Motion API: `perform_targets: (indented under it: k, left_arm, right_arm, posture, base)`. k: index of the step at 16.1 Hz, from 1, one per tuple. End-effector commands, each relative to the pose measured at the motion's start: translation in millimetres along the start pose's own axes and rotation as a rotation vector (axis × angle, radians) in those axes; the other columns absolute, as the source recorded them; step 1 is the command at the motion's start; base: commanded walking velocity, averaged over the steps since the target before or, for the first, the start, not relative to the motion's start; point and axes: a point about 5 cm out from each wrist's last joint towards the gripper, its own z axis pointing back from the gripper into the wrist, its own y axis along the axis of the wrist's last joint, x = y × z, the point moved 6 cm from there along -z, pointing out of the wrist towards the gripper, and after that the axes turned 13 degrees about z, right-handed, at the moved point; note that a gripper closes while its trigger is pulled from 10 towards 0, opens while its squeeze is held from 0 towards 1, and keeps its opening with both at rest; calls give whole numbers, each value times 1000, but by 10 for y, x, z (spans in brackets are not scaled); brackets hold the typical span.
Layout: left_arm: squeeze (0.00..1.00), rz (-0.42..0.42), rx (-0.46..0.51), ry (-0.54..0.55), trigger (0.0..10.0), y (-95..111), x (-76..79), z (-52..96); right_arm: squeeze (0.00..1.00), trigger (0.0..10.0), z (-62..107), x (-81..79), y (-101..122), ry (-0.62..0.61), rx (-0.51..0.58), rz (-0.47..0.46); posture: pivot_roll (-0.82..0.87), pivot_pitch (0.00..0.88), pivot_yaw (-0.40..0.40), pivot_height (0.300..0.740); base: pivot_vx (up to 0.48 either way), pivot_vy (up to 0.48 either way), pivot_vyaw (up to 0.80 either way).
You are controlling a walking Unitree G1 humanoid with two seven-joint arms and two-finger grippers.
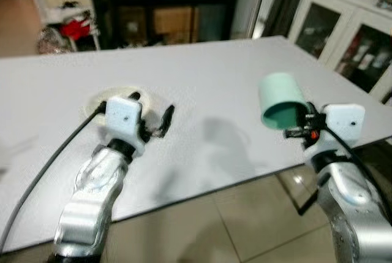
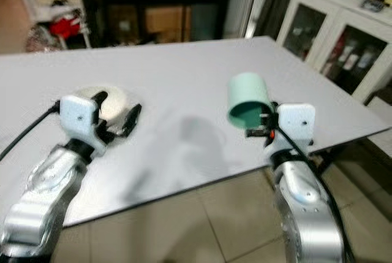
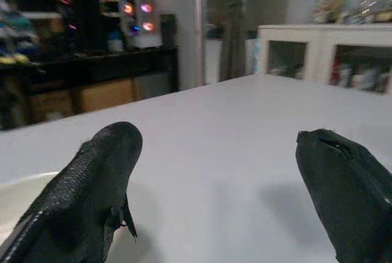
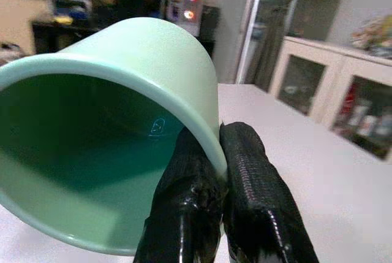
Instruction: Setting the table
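Left arm reaching forward and up from the lower left over the near part of the white counter [image 1: 233, 73], silver forearm angled inward, a black cable trailing back from the wrist. Left pincer [image 1: 151, 114] spread wide, its two black fingers [image 3: 86, 183] well apart with nothing between them, hovering well above the counter at the edge of a pale round plate [image 1: 116, 99]. One finger over the plate's rim, the other past it over bare counter; neither tip touches the surface.

Right arm raised from the lower right near the counter's front right edge, wrist bent so the fingers point forward. Right pincer [image 4: 223, 152] clamped on the rim of a mint green cup [image 1: 281, 99]: one finger inside the mouth, the other outside, the wall pinched between them. Cup held clear above the counter, tilted on its side, open mouth facing back toward the robot and slightly down, base pointing away.

Behind the counter, a dark shelf unit [image 1: 165, 5]; to the right, a white glass-door cabinet [image 1: 343, 30]. Tiled floor [image 1: 233, 226] below the counter's near edge.
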Motion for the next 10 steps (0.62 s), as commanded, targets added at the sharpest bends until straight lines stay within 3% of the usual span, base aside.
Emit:
perform_targets:
  k: [1,3,7,8,10]
  left_arm:
    - [0,-24,4,16,10000,32,-68,28]
    - [0,-26,4,15,10000,32,-70,32]
    - [0,-32,-1,-3,10000,23,-24,18]
    - [0,-35,-1,-5,10000,23,-20,14]
    - [0,-36,-3,-19,10000,29,-11,17]
  right_arm:
    - [0,10000,-22,-63,73,23,28,1]
    - [0,10000,-36,-58,71,22,28,-6]
    - [0,10000,-93,19,55,4,24,-67]
    - [0,10000,-113,13,40,21,14,-77]
    - [0,10000,-146,-134,3,173,-13,-65]
  posture:
    - [25,0,-36,740]
    - [30,0,-39,740]
    - [33,0,-38,740]
    - [34,0,-40,740]
    - [35,0,-41,740]
  base:
    - [386,0,800]
    - [384,0,800]
    - [384,0,0]
    - [356,0,0]
    - [150,0,0]
